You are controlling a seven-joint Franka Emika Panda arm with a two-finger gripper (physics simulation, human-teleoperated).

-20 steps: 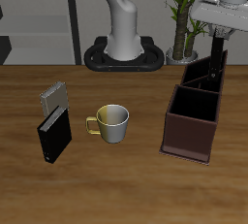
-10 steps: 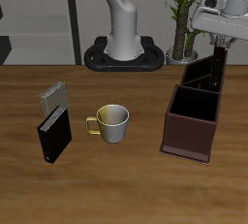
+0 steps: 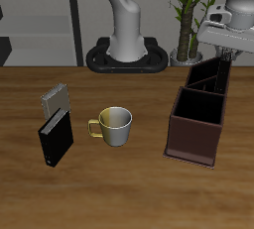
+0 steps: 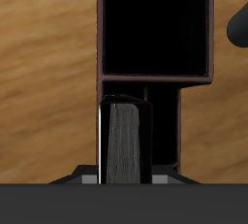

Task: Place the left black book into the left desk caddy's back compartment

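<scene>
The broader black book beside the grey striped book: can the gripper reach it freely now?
Probably yes. The broader black book stands upright and uncovered on the table; only the grey striped book touches its back end. The gripper is above the desk caddy, away from it.

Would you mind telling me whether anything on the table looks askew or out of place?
No, nothing: the held black book is roughly upright in the desk caddy's back compartment, its top end at the claw.
</scene>
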